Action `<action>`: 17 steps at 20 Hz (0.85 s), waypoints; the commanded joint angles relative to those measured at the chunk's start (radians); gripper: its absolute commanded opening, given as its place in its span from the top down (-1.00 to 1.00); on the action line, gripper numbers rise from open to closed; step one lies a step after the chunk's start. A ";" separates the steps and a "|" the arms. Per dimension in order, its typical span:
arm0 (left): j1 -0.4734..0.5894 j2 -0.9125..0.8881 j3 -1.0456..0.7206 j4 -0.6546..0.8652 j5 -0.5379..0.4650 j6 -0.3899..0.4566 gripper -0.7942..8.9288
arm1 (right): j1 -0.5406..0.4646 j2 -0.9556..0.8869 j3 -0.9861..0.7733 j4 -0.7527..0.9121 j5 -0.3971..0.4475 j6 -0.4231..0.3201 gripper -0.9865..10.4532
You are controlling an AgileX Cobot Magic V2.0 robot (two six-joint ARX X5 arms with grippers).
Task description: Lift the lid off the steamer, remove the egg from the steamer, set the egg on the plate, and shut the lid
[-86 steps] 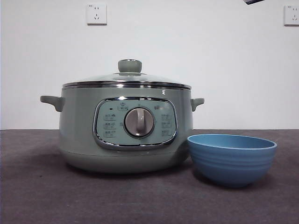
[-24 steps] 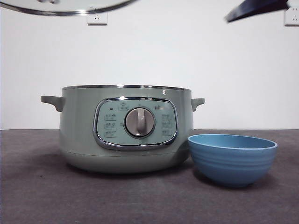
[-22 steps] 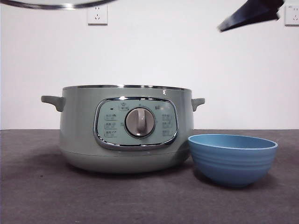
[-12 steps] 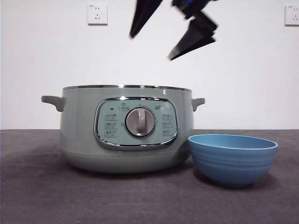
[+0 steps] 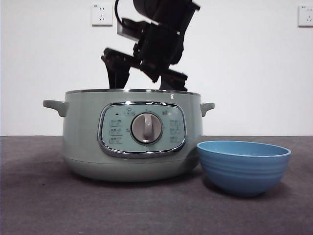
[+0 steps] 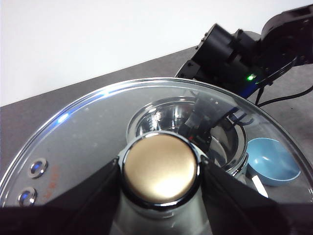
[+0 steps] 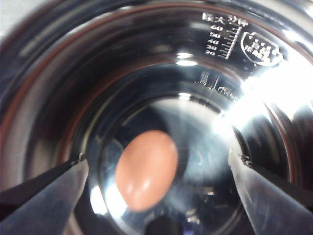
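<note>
Dark grey table [image 5: 39, 205], white wall [image 5: 244, 73] with two sockets, steamer [image 5: 132, 134] uncovered, plate [image 5: 243, 166] just beside at 3 o'clock, right gripper [image 7: 156, 169] spread wide inside the steamer over egg [image 7: 145, 169], left gripper [image 6: 160, 169] clamped on lid [image 6: 88, 142] knob, aloft.

Black angular right gripper [image 5: 144, 81], looped cable, perhaps a green light.

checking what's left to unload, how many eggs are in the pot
1: a single egg lies on the shiny floor of the pot, between the right gripper's open fingers. None other shows.
</note>
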State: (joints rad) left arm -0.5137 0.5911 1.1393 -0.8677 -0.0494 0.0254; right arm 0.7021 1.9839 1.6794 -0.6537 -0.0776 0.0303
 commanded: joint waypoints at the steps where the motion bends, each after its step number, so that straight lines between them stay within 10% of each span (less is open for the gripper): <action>1: -0.002 -0.010 0.010 0.050 0.000 -0.003 0.85 | 0.003 0.030 0.003 0.016 0.001 0.016 -0.04; 7: -0.002 -0.010 0.010 0.049 0.000 0.001 0.85 | 0.008 0.104 0.003 0.017 -0.002 0.033 -0.03; 13: -0.002 -0.010 0.010 0.050 0.000 0.001 0.85 | 0.009 0.104 0.003 0.018 -0.055 0.033 0.78; 17: -0.002 -0.010 0.010 0.051 0.000 0.000 0.85 | 0.009 0.101 0.003 0.021 -0.080 0.028 0.86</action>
State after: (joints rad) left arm -0.5137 0.5915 1.1393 -0.8677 -0.0494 0.0254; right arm 0.7074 2.0808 1.6810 -0.6388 -0.1555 0.0563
